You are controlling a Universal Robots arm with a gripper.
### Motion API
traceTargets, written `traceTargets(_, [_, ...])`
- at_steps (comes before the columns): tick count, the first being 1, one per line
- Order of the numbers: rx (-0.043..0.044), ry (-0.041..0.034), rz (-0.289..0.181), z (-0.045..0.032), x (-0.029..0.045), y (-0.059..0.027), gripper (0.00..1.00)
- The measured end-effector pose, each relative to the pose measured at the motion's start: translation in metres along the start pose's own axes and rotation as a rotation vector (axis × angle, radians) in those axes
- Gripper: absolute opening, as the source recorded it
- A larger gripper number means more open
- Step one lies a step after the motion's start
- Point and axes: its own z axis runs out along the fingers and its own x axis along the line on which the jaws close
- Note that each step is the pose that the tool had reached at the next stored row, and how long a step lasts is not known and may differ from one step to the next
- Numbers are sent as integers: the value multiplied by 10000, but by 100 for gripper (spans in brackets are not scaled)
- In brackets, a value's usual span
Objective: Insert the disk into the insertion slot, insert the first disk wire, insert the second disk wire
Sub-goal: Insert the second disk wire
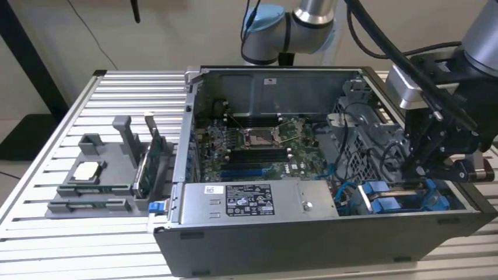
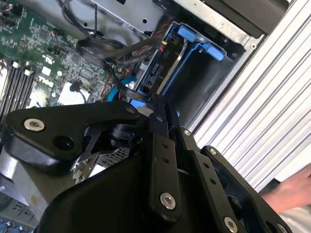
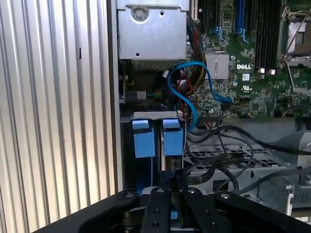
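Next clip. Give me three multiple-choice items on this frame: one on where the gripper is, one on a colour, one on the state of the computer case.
1. In the exterior view, the arm's black gripper is:
A) over the grey parts holder beside the case
B) outside the case, above the slatted table
C) over the rectangular grey metal drive bay in the case's corner on the exterior view's right

2. The plastic tabs on that drive bay are:
A) red
B) blue
C) yellow

3. The black metal computer case is:
A) open, with its green motherboard exposed
B) shut by a side panel
C) standing upright on end

Answers:
1 C: the gripper hangs inside the case, right above the bay.
2 B: the first wrist view shows the tabs bright blue.
3 A: the board lies in plain sight from above.
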Motion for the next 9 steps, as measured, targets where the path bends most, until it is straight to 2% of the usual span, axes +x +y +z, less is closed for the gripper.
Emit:
traceTargets(4, [50,48,516,15,1,1,16])
traceTargets(9, [52,49,526,15,1,1,16])
